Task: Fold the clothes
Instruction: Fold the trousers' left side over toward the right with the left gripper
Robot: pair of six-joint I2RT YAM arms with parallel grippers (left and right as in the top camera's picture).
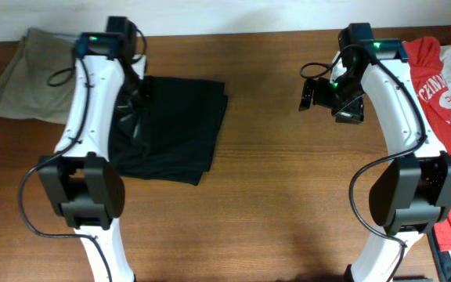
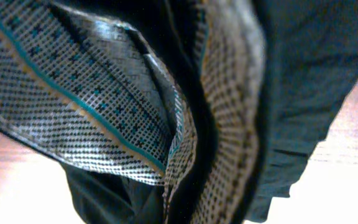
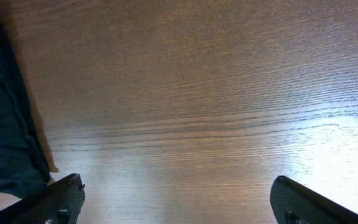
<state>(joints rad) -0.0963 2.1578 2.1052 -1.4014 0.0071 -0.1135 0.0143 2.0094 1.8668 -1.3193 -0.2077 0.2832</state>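
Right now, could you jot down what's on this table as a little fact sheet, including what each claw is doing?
Surface: wooden table
Centre-left: black garment, partly lifted, checked lining showing
Far left: khaki garment, loosely laid
Right edge: red shirt, white lettering
Left gripper: raised, holding up part of the black garment, fingers hidden
Right gripper: open, above bare wood, holding nothing

White arms [image 1: 92, 102] — black joints [image 1: 84, 188], black cables [image 1: 23, 196], green lights [image 1: 92, 37].
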